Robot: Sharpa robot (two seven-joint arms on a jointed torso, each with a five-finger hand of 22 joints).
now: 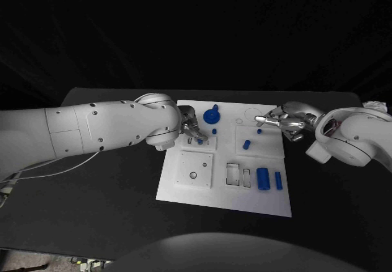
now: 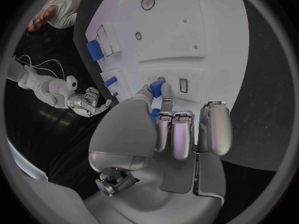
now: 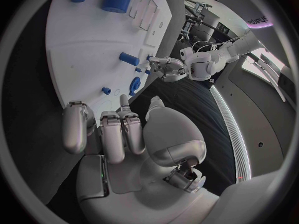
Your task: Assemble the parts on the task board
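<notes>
My left hand pinches a small blue peg at its fingertips, low over the flat white board; my right hand holds nothing, fingers loosely apart, over the board's far corner; a round blue gear and smooth blue cylinders sit on the board.

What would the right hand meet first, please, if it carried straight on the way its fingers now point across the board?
Probably the small blue peg on the white task board, just ahead of the right hand; height above the board is unclear.
</notes>
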